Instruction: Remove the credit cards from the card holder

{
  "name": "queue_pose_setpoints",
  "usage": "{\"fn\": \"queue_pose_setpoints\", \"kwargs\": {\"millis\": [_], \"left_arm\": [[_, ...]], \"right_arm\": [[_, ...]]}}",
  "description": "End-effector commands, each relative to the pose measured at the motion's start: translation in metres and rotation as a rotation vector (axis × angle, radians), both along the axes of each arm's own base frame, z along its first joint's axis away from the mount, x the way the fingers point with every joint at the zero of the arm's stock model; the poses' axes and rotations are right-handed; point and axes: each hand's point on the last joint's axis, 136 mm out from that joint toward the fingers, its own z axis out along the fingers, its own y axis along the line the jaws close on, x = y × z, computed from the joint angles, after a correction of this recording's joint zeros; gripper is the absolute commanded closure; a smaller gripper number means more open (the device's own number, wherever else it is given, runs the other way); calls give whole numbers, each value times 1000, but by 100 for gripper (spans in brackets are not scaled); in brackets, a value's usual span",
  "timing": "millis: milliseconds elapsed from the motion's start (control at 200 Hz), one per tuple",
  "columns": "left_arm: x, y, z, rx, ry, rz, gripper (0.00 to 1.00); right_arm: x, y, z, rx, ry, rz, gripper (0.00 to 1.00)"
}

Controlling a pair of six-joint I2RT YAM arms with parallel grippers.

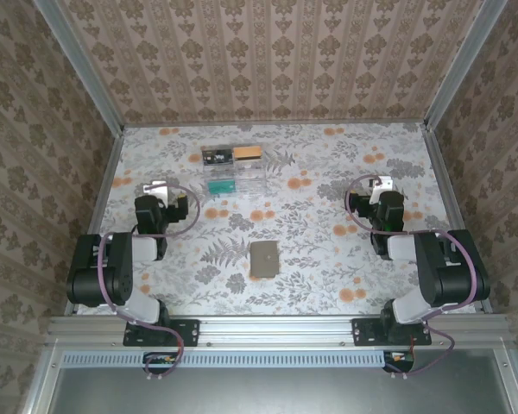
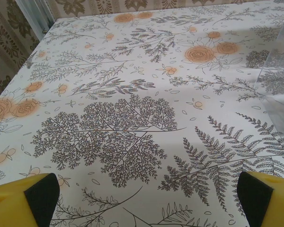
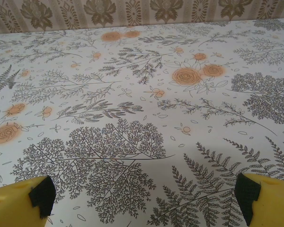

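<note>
**Card holder (image 1: 263, 258) back and inward of either claw**

The holder lay shut on the counter (image 1: 328, 250), back toward the bases from both claws and between them. Its long axis ran roughly away from the bases. The left claw (image 1: 158, 187) looked marginally nearer. It and the right claw (image 1: 380, 183) gaped wide, holding and touching nothing.
</note>
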Motion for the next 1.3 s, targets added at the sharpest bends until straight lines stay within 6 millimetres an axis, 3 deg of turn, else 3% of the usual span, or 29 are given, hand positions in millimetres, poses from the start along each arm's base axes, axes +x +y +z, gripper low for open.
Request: {"fn": "queue_pose_setpoints", "kwargs": {"millis": [0,880,1045,1060,1225,1295], "left_arm": [[7,-4,10,10,-38,-25,0],[8,-3,15,-6,-36,-39,0],[6,14,55,0,0,76,0],[5,16,61,-5,3,85,0],[-10,28,129,-197,4,238,0],[-28,35,142,-284,71,339,0]], "right_arm": [[5,2,7,-4,-22,17,0],[5,2,8,-3,-25,18,0],[-1,-8,28,0,-3,-45,0],[-2,-9,39,3,-18,-57,0],[-17,-27,80,126,0,-218,0],[-24,-28,98,199,29,-261,0]]}}
